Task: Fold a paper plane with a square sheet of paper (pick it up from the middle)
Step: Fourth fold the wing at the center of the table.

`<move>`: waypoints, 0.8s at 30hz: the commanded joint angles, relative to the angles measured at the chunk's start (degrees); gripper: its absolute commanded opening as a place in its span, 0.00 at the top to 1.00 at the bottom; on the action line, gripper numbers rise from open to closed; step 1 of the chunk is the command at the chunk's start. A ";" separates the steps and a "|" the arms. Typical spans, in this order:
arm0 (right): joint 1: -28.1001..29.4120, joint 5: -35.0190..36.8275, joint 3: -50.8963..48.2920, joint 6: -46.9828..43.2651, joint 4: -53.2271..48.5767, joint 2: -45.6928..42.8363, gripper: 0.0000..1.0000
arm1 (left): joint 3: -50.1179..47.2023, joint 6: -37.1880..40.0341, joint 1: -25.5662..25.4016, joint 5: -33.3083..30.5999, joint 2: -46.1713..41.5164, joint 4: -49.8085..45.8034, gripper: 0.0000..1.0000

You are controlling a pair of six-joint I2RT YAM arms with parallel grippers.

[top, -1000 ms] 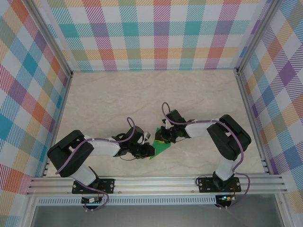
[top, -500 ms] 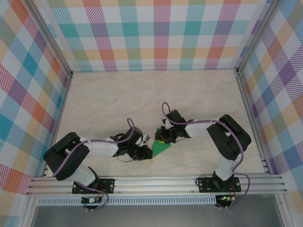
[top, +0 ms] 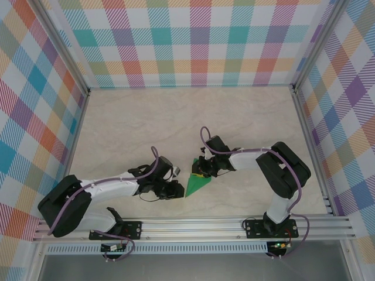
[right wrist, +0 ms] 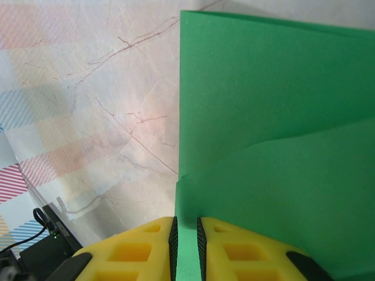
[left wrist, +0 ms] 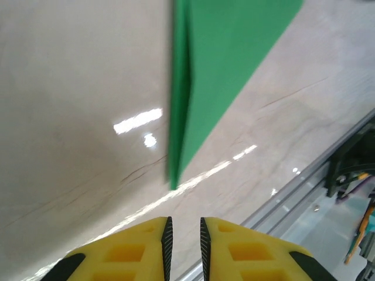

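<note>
Jaws left: narrow, empty | jaws right: narrow, over paper [top: 197, 184] | paper: green, creased, pointed wedge

The thin bright green sheet of paper [top: 196, 182] lies on the pale marbled tabletop [top: 146, 123], folded into a narrow pointed wedge. It sits near the middle of the table's front edge, with its sharp tip aimed at the near-left and its broad end further back and to the right. In the left wrist view the paper [left wrist: 222, 64] tapers to that tip, one long edge darker and doubled over. Seen closer, the plain, unmarked surface [right wrist: 275, 111] shows overlapping layers — a slanted fold edge crosses it.
</note>
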 commanded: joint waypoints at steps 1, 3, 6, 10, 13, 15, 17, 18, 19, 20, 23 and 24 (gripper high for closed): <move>-0.09 6.41 -2.67 -0.78 -8.73 5.38 0.80 | 3.43 -2.18 -0.01 -3.31 -0.22 3.16 0.78; -0.20 6.48 -2.70 -0.72 -8.61 5.29 0.80 | 4.50 -2.47 -0.01 -3.63 1.67 5.86 0.78; -0.15 6.31 -2.53 -0.68 -8.71 5.38 0.80 | 5.77 -2.77 -0.06 -4.15 5.81 8.67 0.80; -0.14 6.14 -2.48 -0.52 -8.60 5.33 0.80 | 5.85 -4.00 0.00 -3.12 10.33 13.85 0.82; -0.12 5.87 -2.63 -0.30 -8.26 5.25 0.80 | 5.63 -4.65 -0.04 -3.39 12.36 16.66 0.83; -0.16 5.63 -2.78 -0.18 -8.00 5.25 0.80 | 5.67 -4.44 -0.04 -3.46 13.55 17.83 0.83; -0.21 5.39 -2.84 0.02 -7.62 5.34 0.80 | 5.91 -4.09 -0.05 -4.64 15.09 16.64 0.85; -0.16 5.27 -2.93 0.16 -7.38 5.37 0.80 | 5.80 -3.89 0.00 -5.00 15.61 16.30 0.86; -0.14 4.85 -3.01 0.29 -6.89 5.30 0.80 | 5.44 -3.97 -0.05 -5.50 16.21 16.10 0.87; -0.15 4.58 -3.09 0.45 -6.50 5.14 0.80 | 5.04 -4.21 -0.04 -6.27 16.73 15.62 0.87; -0.16 4.16 -2.53 0.47 -6.53 4.75 0.79 | 4.06 -4.50 -0.05 -8.92 17.78 13.17 0.91; -0.16 4.12 -2.26 0.42 -6.66 4.63 0.79 | 3.56 -4.64 -0.02 -9.44 17.89 12.95 0.91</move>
